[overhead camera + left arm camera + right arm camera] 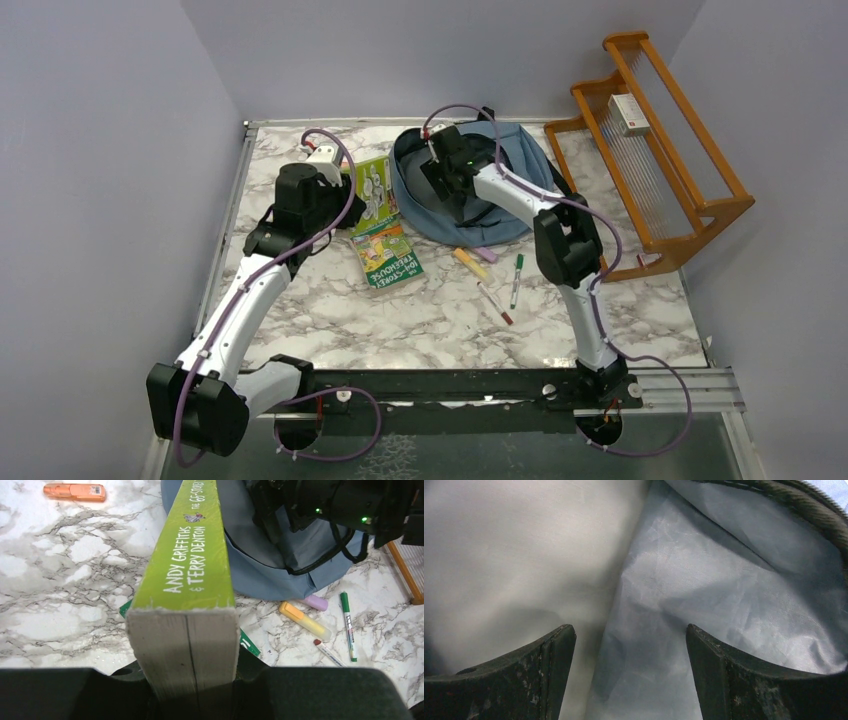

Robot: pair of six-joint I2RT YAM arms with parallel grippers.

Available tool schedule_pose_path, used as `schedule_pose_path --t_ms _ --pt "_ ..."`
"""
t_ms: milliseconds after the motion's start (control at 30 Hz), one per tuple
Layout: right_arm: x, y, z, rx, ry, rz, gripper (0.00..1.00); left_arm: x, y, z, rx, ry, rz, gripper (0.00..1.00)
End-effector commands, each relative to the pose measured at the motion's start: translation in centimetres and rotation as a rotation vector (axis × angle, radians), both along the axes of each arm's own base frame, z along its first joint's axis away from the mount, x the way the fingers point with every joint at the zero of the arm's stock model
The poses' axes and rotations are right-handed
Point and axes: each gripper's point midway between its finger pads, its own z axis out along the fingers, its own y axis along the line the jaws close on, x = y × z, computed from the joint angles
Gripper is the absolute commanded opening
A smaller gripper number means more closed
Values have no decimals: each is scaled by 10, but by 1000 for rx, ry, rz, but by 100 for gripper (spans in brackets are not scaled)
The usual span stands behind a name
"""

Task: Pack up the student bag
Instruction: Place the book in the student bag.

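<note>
The student bag (500,165) is a slate-blue backpack lying open at the back middle of the table; it also shows in the left wrist view (270,570). My right gripper (447,190) is inside its opening, open and empty, with grey lining (684,580) between the fingers (556,652). My left gripper (348,203) is shut on a thick book with a lime-green spine (192,555), held on edge just left of the bag (375,185). The fingers of the left gripper (186,685) show on both sides of the book.
A second green book (388,256) lies flat in front of the bag. A yellow highlighter (470,262), a green marker (517,280), a red-capped pen (495,303) and a purple item (316,602) lie nearby. An orange item (75,491) lies far left. A wooden rack (650,130) stands right.
</note>
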Motion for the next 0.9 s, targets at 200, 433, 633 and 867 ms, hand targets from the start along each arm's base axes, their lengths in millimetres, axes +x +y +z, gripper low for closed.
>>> schedule_pose_path --t_ms 200,433,633,867 --pt "19 -17 -24 -344 -94 -42 85 4 -7 34 -62 -107 -18 0" --pt "21 -24 -28 -392 -129 -57 62 6 -9 36 -78 -107 -22 0" --pt "21 -21 -27 -352 -136 -66 31 10 -12 41 -99 -111 -22 0" --pt "21 -13 4 -195 -172 -85 4 17 -26 57 -186 -108 -45 0"
